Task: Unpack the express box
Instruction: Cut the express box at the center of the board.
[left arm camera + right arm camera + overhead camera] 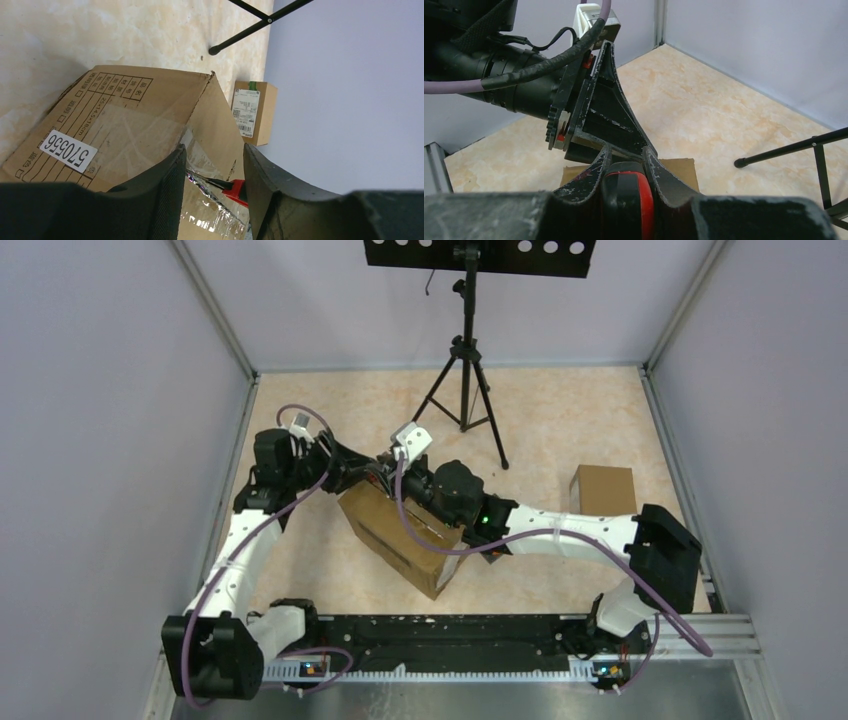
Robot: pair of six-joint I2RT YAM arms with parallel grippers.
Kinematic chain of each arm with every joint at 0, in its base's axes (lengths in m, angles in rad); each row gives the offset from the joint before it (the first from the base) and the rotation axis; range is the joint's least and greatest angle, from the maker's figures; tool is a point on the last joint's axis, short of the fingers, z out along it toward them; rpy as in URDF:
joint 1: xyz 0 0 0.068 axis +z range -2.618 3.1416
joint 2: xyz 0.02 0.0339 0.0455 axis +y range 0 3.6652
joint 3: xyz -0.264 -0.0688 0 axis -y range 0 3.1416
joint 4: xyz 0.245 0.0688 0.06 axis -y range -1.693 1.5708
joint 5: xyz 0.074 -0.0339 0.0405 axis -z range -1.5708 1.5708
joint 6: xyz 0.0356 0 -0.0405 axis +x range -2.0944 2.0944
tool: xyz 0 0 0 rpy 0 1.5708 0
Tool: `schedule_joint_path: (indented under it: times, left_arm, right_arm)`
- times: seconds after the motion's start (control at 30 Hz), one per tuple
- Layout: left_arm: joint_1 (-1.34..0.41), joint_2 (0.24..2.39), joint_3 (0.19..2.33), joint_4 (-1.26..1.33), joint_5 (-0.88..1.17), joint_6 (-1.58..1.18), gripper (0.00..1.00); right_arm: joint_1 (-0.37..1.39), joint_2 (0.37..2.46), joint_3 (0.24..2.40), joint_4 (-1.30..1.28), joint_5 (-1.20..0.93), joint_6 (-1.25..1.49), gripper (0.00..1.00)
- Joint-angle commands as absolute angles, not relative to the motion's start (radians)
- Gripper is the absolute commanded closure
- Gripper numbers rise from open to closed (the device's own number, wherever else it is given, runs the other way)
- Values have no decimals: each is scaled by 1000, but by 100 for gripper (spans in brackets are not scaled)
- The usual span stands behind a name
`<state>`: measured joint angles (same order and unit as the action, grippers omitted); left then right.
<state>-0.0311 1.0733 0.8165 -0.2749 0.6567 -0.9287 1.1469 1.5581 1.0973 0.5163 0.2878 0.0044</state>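
While the left fingers [165, 195] stand spread apart over the express box [400, 535], the right fingers [664, 182] pinch a red cutter [629, 200]. The box sits near the front of the counter [560, 420], left of the middle, the cutter at its top.

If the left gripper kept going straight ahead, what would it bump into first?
Probably the taped flap of the big box, right before the left gripper. The red tool tip sits near that line too; depth is unclear.

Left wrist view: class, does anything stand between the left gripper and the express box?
No barrier: the left gripper sits right at the express box. Only the red tool held by the right gripper crosses the gap between the left fingers.
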Motion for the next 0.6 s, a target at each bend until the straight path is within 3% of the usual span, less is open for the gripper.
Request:
schedule_joint_path:
  times: [0.0,0.57]
  left_arm:
    - [-31,1029,782,-272,561,-940,49]
    - [-37,1006,730,-330,422,-881,50]
  right_arm:
    - [1146,1505,1090,538,291,14,100]
    - [1147,1451,1110,341,242,-25,100]
